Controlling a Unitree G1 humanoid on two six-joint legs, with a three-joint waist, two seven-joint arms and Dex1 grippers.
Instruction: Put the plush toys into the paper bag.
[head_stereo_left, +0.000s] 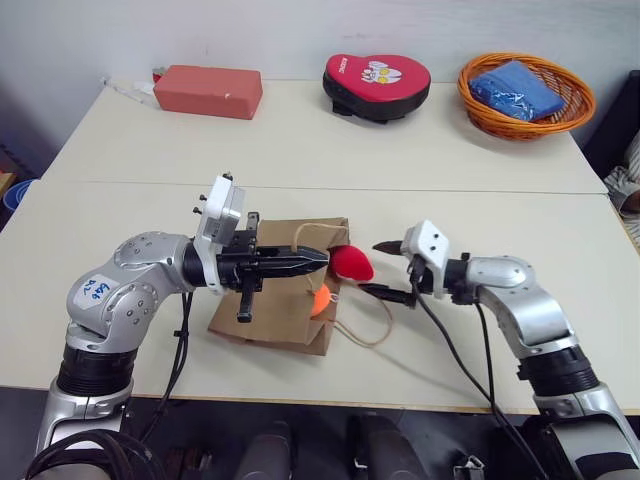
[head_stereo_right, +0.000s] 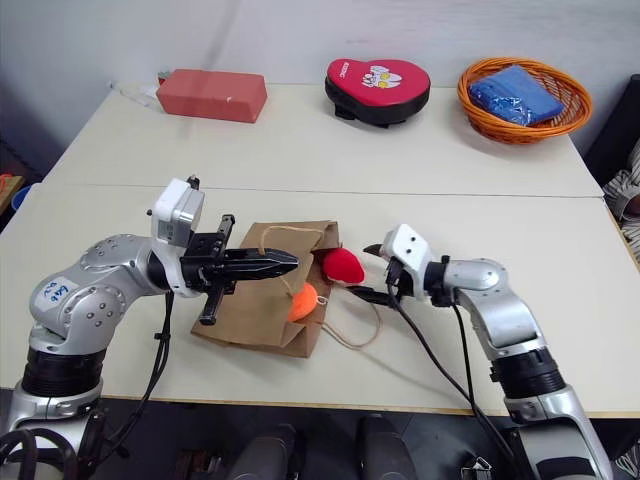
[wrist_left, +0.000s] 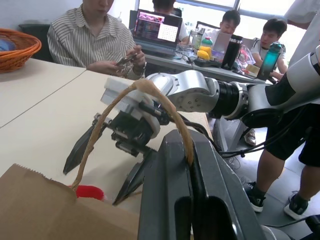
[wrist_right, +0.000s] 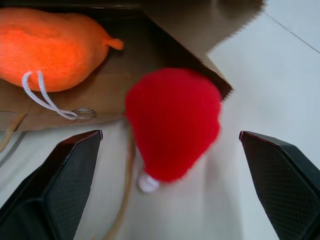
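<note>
The brown paper bag (head_stereo_left: 275, 305) lies on its side on the near table, its mouth facing my right arm. My left gripper (head_stereo_left: 318, 262) is shut on one cord handle (wrist_left: 136, 89) and holds the mouth up. The orange plush toy (head_stereo_left: 320, 300) rests in the mouth, partly inside. The red plush toy (head_stereo_left: 352, 263) lies on the table at the mouth's edge. My right gripper (head_stereo_left: 377, 268) is open, with one finger on either side of the red toy (wrist_right: 172, 122) and a gap to each. The orange toy (wrist_right: 52, 47) shows behind it inside the bag.
The bag's second handle (head_stereo_left: 365, 330) trails loose on the table near the front edge. At the back stand a red box (head_stereo_left: 208, 90), a red heart-shaped pad (head_stereo_left: 376, 85) and an orange wicker basket (head_stereo_left: 525, 92) holding blue cloth. Several people (wrist_left: 95, 35) sit at desks beyond the table.
</note>
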